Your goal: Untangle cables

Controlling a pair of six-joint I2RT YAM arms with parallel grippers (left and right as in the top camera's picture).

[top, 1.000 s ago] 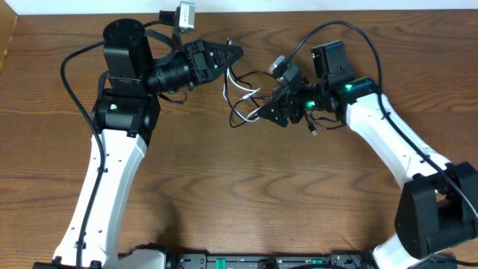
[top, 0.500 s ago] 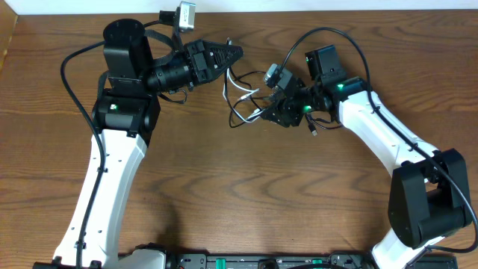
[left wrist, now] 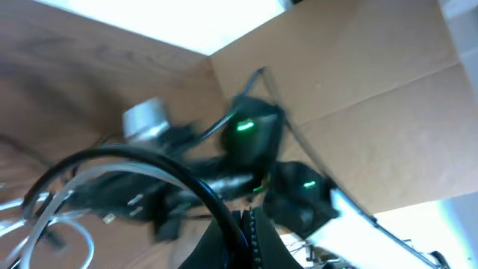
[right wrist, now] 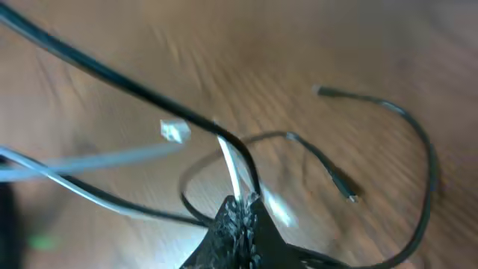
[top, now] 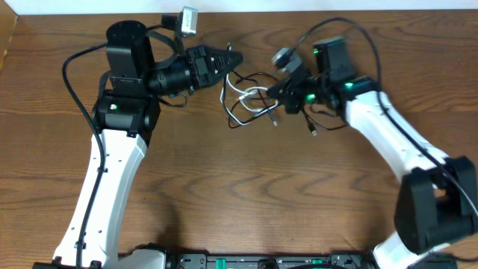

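The cables lie tangled between my two arms: a white cord (top: 240, 93) looped through a thin black cord (top: 237, 119). My left gripper (top: 236, 57) is shut on the black cord (left wrist: 149, 161), which arcs away to the left from its tips (left wrist: 243, 218). A white cord (left wrist: 52, 209) loops low on the left there. My right gripper (top: 274, 96) is at the tangle's right side. In the right wrist view this gripper (right wrist: 243, 202) is shut on the white cord (right wrist: 230, 161), with the black cord (right wrist: 112, 75) running right beside the tips. A loose black plug end (top: 314, 133) lies just below my right arm.
The brown wood table (top: 246, 194) ends at a white wall along the back. A cardboard sheet (top: 6, 37) stands at the far left, and a cardboard panel (left wrist: 358, 75) rises behind my right arm (left wrist: 254, 138) in the left wrist view.
My right gripper has closed from open onto the white cord and drawn back slightly up and right. The left gripper has stayed shut, almost still.
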